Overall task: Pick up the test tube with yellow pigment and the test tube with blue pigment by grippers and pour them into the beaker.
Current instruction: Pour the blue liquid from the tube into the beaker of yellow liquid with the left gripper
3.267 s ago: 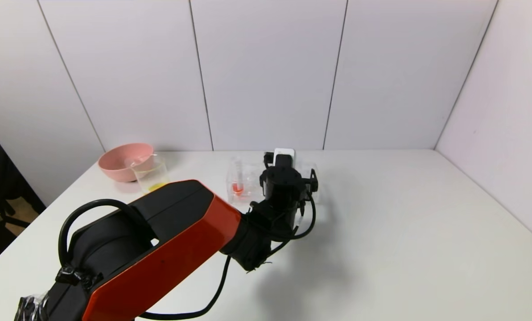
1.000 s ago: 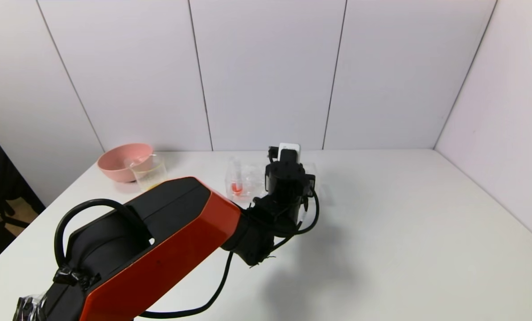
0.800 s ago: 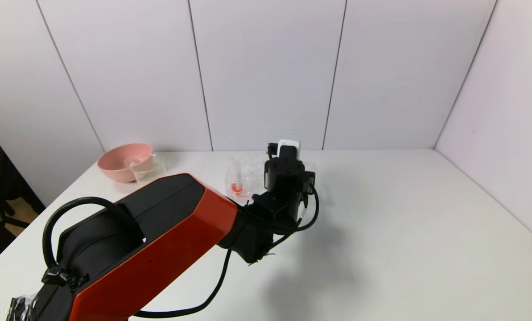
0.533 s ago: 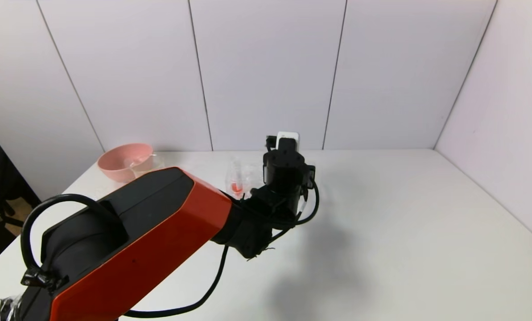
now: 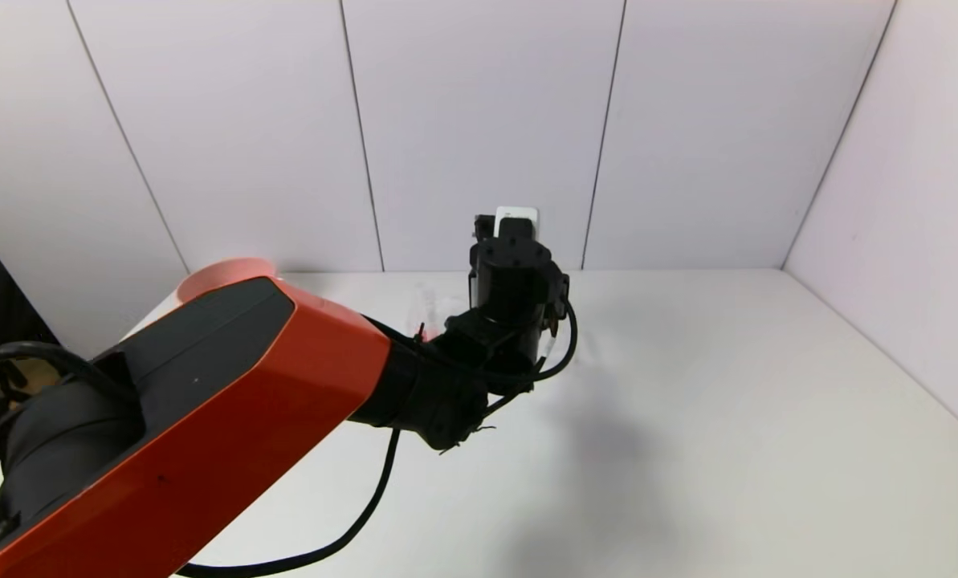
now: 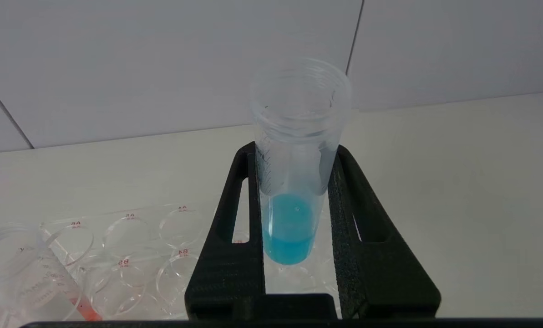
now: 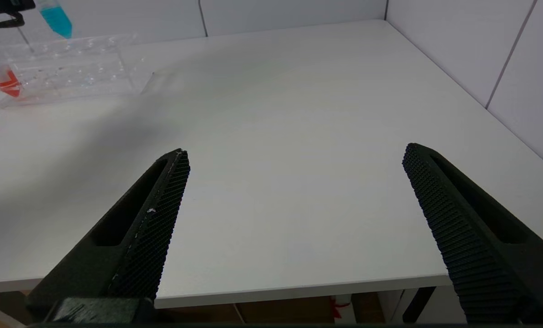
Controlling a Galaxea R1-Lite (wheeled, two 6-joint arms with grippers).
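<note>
My left gripper [image 6: 295, 152] is shut on the test tube with blue pigment [image 6: 289, 228] and holds it upright above the clear rack [image 6: 130, 237], its pointed bottom clear of the holes. In the head view the left gripper [image 5: 511, 265] hangs over the back middle of the table. The blue tube also shows in the right wrist view [image 7: 56, 20]. My right gripper [image 7: 296, 155] is open and empty, low near the table's front edge. The beaker and the yellow tube are hidden behind my left arm.
A tube with red liquid [image 6: 57, 287] leans in the rack's end, also in the right wrist view [image 7: 5, 82]. The rim of a pink bowl [image 5: 214, 271] shows at the back left behind my left arm. White walls close the table's back and right.
My left gripper has risen with the blue tube, lifting it out of the rack. The raised arm now covers the beaker and most of the pink bowl.
</note>
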